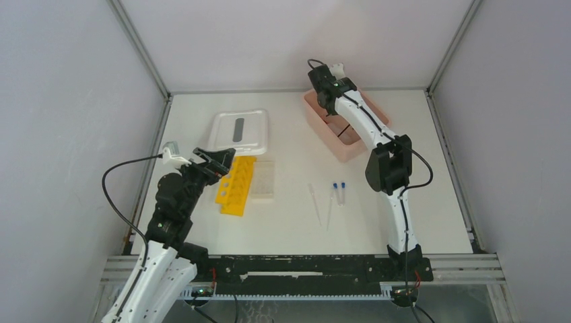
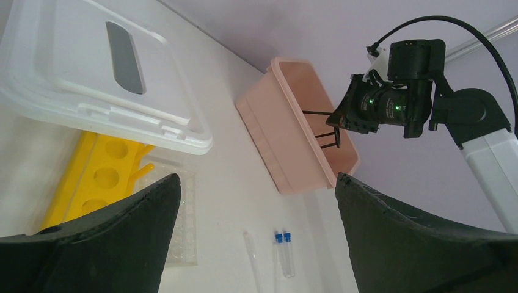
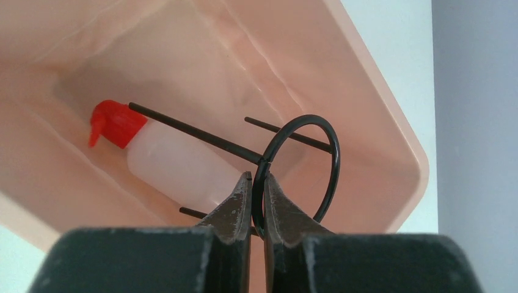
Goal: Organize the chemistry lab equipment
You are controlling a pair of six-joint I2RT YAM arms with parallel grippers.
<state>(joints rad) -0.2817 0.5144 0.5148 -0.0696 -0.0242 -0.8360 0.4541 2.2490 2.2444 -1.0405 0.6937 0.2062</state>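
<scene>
pink tub [image 3: 391, 104] is where the action is: the right gripper [image 3: 256, 183] is hanging over it, jaws pinching down narrow on a black wire ring [image 3: 335, 162] with thin straight legs, and the legs are reaching into the tub. the bottle [image 3: 177, 168] is lying on its side on the tub floor, red nozzle pointing at one end wall, and one wire leg is crossing in front of it. can't tell if leg and bottle are touching.

left of the tub the white lid [image 1: 250, 134] is lying flat on the table [image 1: 377, 215]. nearer the arms than the lid, also left of the tub, the yellow rack [image 1: 239, 188] and the grid rack [image 1: 264, 180] are sitting side by side, touching or just about. the left gripper [image 2: 253, 183] is hovering by the yellow rack with jaws spread wide, gripping nothing.

two blue-capped tubes [image 1: 342, 194] and two droppers [image 1: 314, 202] are lying loose on the near side of the tub, well apart from it.
</scene>
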